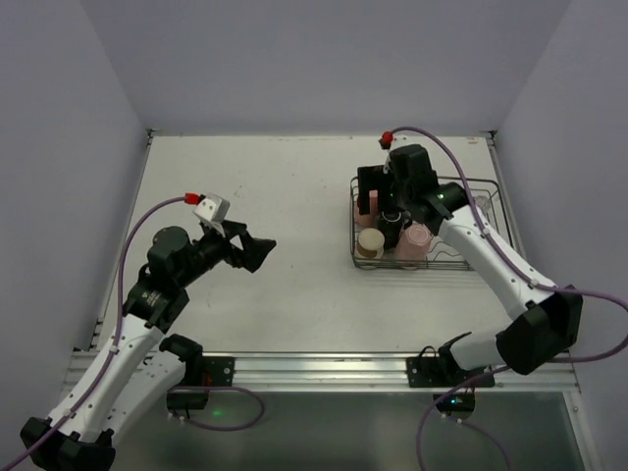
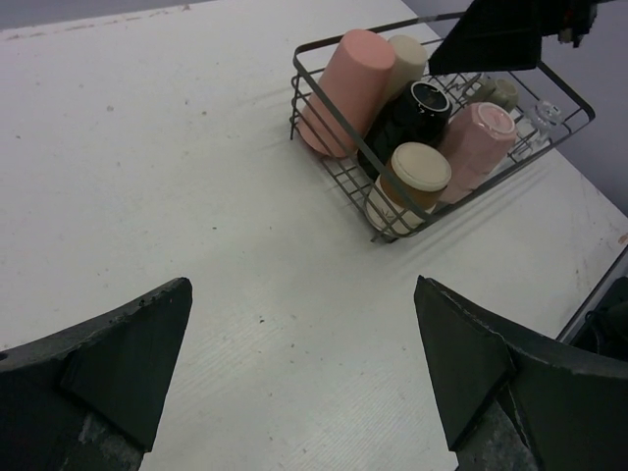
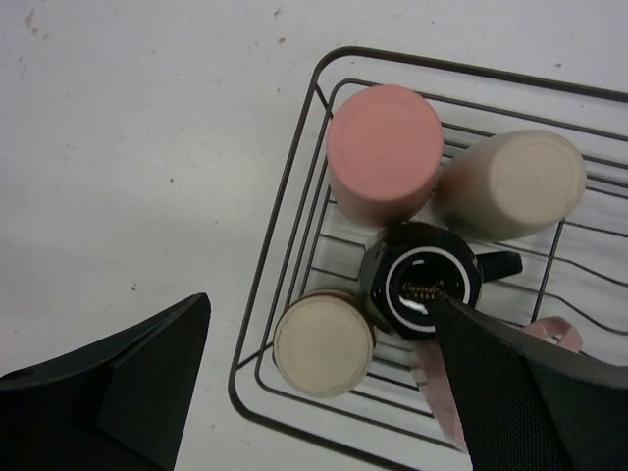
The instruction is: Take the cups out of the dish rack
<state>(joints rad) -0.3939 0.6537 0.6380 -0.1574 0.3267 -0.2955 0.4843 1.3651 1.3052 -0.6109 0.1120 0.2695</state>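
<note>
The dish rack (image 1: 478,201) sits at the far right of the table (image 1: 275,294) and holds at least five cups: one salmon cup (image 3: 383,147), one beige cup (image 3: 515,182), one black mug (image 3: 422,280), one cream-bottomed cup (image 3: 324,343) and one pale pink cup (image 2: 478,142). The right gripper (image 1: 389,204) hangs over the rack, jaws spread and gripping nothing, while the left gripper (image 1: 257,250) hovers well to the left, jaws likewise released
</note>
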